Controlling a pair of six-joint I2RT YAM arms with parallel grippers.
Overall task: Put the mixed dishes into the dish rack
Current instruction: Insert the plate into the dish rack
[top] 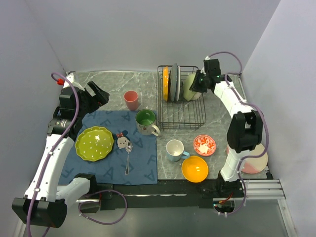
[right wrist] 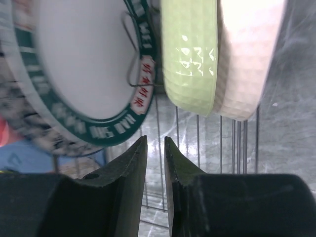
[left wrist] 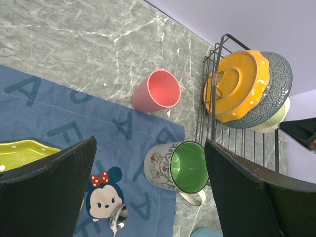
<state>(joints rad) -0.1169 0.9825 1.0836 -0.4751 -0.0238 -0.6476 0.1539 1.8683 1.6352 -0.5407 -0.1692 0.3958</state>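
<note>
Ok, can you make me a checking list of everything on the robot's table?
Surface: grey marble table, blue cloth mat on it.
Job's things: dish rack holds orange plate, grey plate, green bowl, cream bowl; outside wait pink cup, green-lined mug, white mug, lime-green plate, red-patterned dish, orange bowl, pink plate.
Clutter: spoon; Minnie Mouse is only a print on the mat.
Pincers: left pincer wide open, empty; right pincer by the rack, jaws slightly apart, empty.
Cables: purple cables loop off both arms.
Surroundings: plain pale walls.
</note>
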